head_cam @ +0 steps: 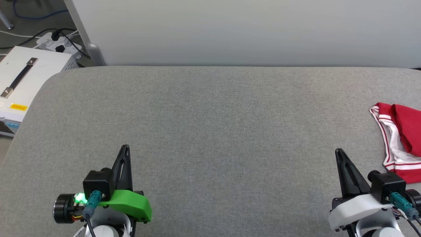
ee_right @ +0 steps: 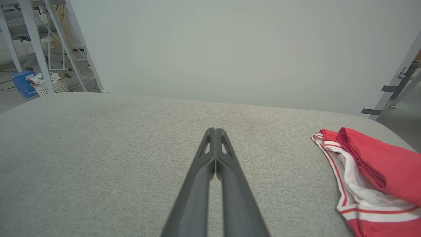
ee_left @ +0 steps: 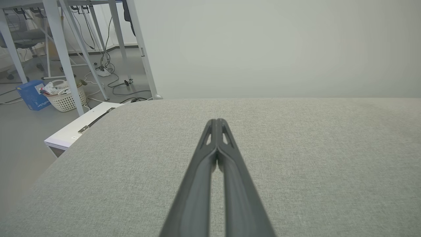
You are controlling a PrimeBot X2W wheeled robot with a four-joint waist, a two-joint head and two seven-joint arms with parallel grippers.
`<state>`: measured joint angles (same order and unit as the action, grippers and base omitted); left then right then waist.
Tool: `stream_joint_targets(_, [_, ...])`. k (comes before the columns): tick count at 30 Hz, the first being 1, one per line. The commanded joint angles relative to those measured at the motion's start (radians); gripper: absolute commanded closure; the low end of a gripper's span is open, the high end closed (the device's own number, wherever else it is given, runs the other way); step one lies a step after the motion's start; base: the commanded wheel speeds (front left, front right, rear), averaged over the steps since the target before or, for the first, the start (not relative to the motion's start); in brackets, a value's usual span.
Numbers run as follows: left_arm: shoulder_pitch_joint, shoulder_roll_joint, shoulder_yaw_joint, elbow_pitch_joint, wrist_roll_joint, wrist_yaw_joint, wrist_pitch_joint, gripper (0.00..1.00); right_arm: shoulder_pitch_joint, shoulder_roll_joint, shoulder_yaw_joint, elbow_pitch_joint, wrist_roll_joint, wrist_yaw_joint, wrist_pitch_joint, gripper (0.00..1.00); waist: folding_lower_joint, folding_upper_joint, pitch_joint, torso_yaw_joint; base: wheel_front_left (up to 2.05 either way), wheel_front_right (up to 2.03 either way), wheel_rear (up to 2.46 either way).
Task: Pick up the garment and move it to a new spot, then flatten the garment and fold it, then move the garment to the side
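Observation:
The garment (head_cam: 403, 140) is a red and white shirt with striped trim, lying bunched at the far right edge of the grey table (head_cam: 210, 125); its right part runs out of the head view. The right wrist view shows the garment (ee_right: 375, 177) at the lower right, folded over on itself, lettering hidden. My right gripper (head_cam: 338, 152) is shut and holds nothing, a short way left of the garment and apart from it. At the lower left my left gripper (head_cam: 125, 147) is shut and holds nothing. Both pairs of fingertips (ee_left: 217, 121) (ee_right: 214, 130) meet above bare fabric.
A pale wall panel (head_cam: 246, 33) stands along the table's far edge. Left of the table sits a white box with a black handle (head_cam: 23, 79), with a power strip and cables (head_cam: 57, 41) behind it. A basket (ee_left: 64, 95) and table legs stand on the floor beyond.

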<state>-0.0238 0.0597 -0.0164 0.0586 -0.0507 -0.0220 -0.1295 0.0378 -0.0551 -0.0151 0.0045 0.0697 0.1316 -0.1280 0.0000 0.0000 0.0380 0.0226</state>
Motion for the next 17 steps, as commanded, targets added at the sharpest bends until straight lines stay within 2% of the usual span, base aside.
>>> stream_joint_targets(1, [0.012,-0.004,0.004,-0.005,0.009,0.007,0.008,1.0,-0.016,0.002,0.003,-0.002,-0.014,0.0,0.005,1.0,0.0,0.0,-0.001,-0.001,0.0,0.0,0.0])
stream_joint_targets(17, [0.016,-0.006,0.008,-0.024,0.024,0.012,0.05,1.0,-0.024,0.003,0.007,-0.003,-0.033,-0.001,0.048,1.0,0.0,0.0,-0.014,-0.008,0.0,0.0,0.0])
